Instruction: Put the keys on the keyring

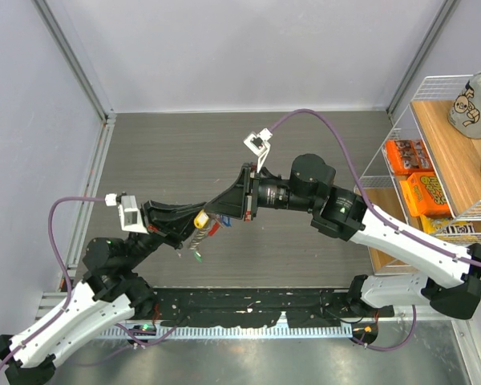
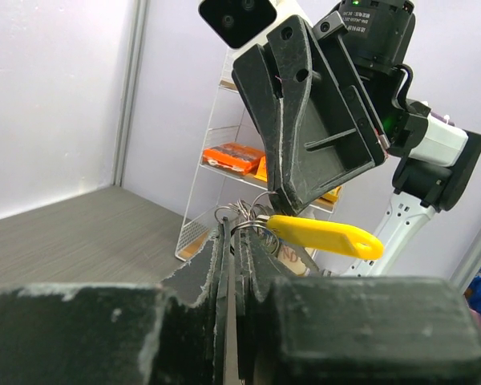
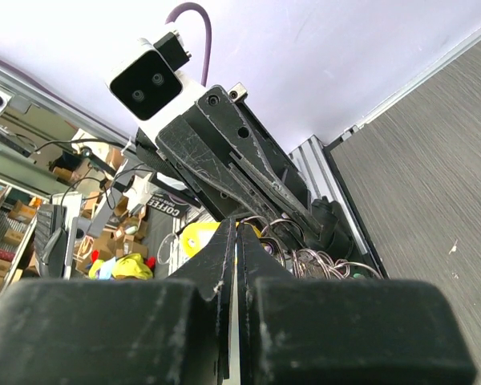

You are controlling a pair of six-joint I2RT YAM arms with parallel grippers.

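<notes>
Left hand (image 1: pixel 187 230) pinching keyring (image 2: pixel 242 215) | right hand (image 1: pixel 217 215) pinching it too | tips meeting mid-air

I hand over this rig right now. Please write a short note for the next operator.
Left gripper: fingers shut on the bunch of thin metal rings, in mid-air.
Right gripper: fingers shut, tips at the same bunch; its hold is unclear.
Yellow plastic key tag and red tag hang at the bunch; silvery chain and green tag dangle below.
Done: cannot tell which keys are on. Left: check, thread the rest.
</notes>
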